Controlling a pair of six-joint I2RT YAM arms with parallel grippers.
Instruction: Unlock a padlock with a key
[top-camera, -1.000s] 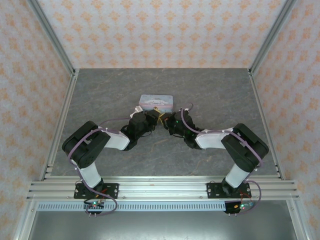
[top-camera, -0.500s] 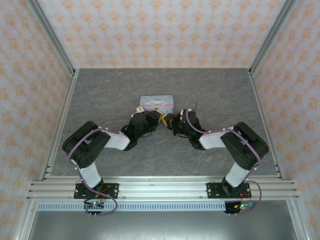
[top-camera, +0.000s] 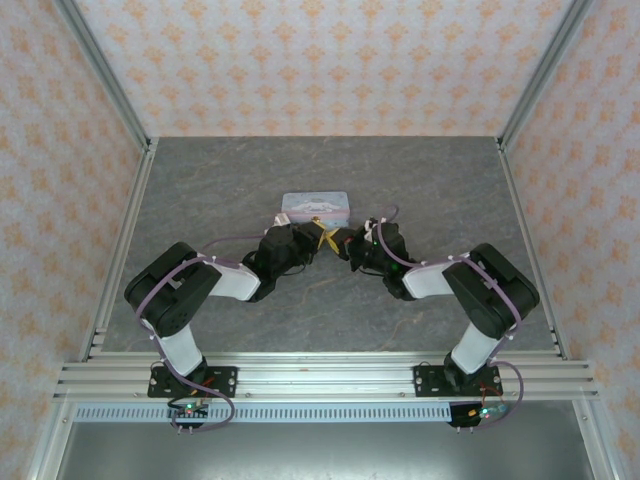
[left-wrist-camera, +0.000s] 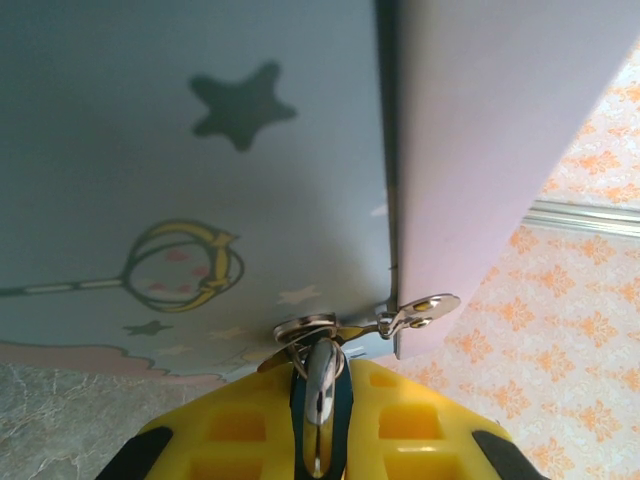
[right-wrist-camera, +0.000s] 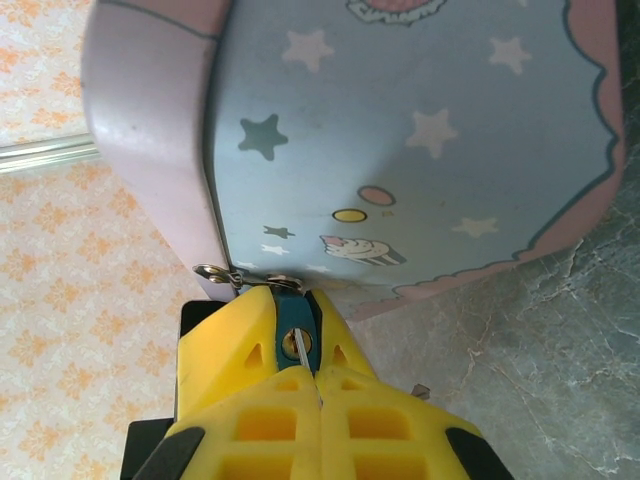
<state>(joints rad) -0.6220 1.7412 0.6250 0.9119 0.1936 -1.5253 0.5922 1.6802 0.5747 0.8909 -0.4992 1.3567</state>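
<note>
Grippers meet nose to nose in the overhead view: the left gripper and the right gripper close in on one spot at the near edge of the pastel cartoon tin, which lies flat on the grey table.

From the left wrist, the yellow fingers are pressed together on the padlock. Its dark blue body is pinched by its flat sides, and its shiny shackle runs up to the small metal hasp on the tin's edge. This claw is nearly closed and holds the lock.

From the right wrist, that claw is fully closed. A thin metal sliver, which I take for the key, sticks out from between its pads into the golden keyhole at the lock's teal end.

The lock looks tiny, light and rigid, with smooth paint that could twist in the pads when the key turns. Gripping it across the broad faces and leaving the keyhole end free seems right. The tin looks light too, so a hard pull may drag it.
</note>
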